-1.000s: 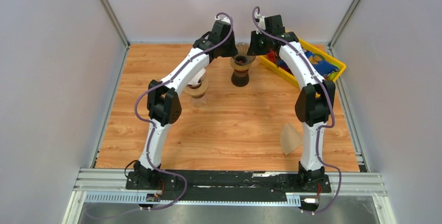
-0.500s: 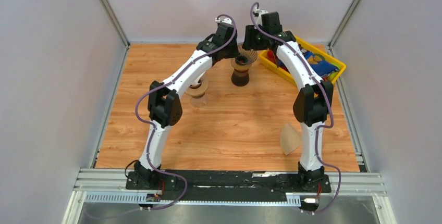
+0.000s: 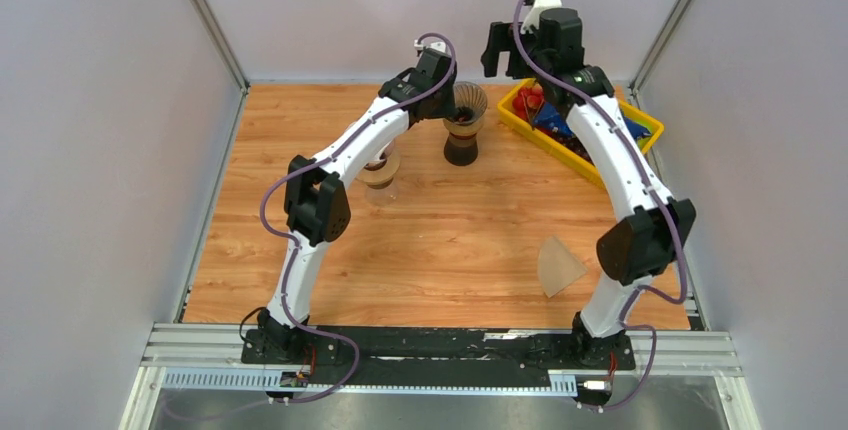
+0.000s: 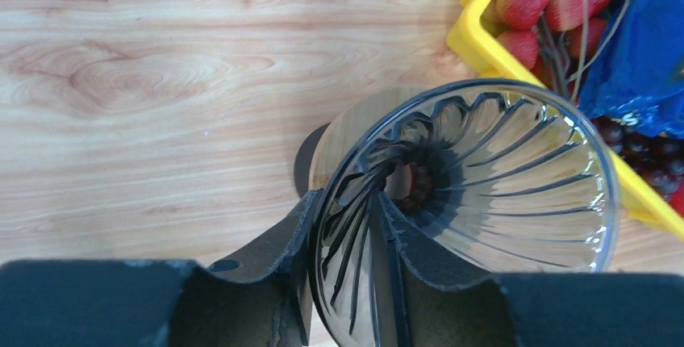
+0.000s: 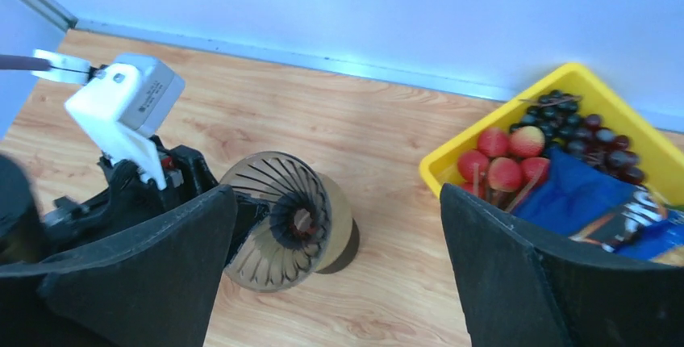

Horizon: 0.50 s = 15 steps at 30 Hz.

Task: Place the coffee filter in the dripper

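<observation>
Paper first: find the coffee filter (image 3: 560,268) lying flat on the table (image 3: 450,250) near the right arm's base (image 3: 598,335), well apart from the dripper (image 3: 466,102). Farther back, note the left gripper (image 4: 347,206) parted astride the dripper's rim, seemingly not clamping; could tip it if pulled away sideways. Beyond, see the right gripper (image 3: 500,62) gaping, empty.

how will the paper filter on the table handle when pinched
The coffee filter looks thin and lies flat, so probably light and floppy, apt to crumple. Flush on the table, its edge may be hard to catch.
</observation>
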Motion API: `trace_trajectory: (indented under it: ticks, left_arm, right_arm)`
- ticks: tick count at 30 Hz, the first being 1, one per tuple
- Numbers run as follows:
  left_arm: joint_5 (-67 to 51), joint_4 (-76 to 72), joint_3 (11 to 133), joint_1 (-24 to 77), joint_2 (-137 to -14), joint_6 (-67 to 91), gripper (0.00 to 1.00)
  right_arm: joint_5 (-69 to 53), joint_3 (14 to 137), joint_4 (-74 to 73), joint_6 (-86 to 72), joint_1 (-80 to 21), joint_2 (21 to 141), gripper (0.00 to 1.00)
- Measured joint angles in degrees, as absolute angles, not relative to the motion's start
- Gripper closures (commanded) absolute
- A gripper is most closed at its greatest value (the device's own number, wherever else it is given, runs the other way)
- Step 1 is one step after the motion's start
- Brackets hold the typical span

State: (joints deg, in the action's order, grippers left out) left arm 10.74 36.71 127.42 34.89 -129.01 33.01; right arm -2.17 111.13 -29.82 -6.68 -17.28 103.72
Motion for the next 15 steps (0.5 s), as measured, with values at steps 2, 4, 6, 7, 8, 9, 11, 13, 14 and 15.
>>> trace_trajectory:
  ticks: [2, 4, 6, 7, 8, 9, 11, 13, 14, 15]
  left_arm:
    - [11.00, 37.74, 127.42, 34.89, -129.01, 32.69, 0.49]
    - [11.09, 39.27, 127.42, 34.89, -129.01, 32.23, 0.36]
    - [10.94, 40.21, 127.42, 34.89, -128.99, 31.51, 0.26]
    - [10.74, 40.34, 127.42, 34.89, -128.92, 31.20, 0.24]
    - [10.41, 40.45, 127.42, 34.89, -128.88, 30.98, 0.19]
    - [10.22, 40.51, 127.42, 34.87, -128.77, 30.87, 0.18]
    - [9.39, 40.51, 127.44, 34.85, -128.22, 30.50, 0.12]
    - [8.91, 40.47, 127.44, 34.87, -127.37, 30.15, 0.07]
    - [8.62, 40.49, 127.42, 34.89, -126.69, 29.98, 0.02]
    - [8.36, 40.49, 127.44, 34.89, -125.93, 29.71, 0.01]
  right_arm:
    - [-0.75, 108.29, -28.36, -6.31, -17.06, 99.85, 0.00]
    - [0.91, 104.95, -27.35, -6.07, -16.78, 96.05, 0.00]
    - [2.87, 100.73, -26.09, -6.20, -16.29, 92.25, 0.00]
    - [4.03, 98.00, -25.28, -6.74, -15.99, 90.13, 0.00]
    - [4.99, 95.81, -24.97, -7.40, -15.66, 88.42, 0.00]
    - [5.93, 92.88, -24.36, -8.25, -15.22, 86.37, 0.00]
    - [7.11, 88.73, -24.01, -9.72, -14.55, 83.18, 0.00]
    - [8.14, 85.19, -23.18, -11.14, -13.91, 80.47, 0.00]
    - [8.64, 83.99, -23.00, -11.77, -13.76, 79.44, 0.00]
    - [9.37, 82.35, -22.57, -12.51, -13.67, 78.11, 0.00]
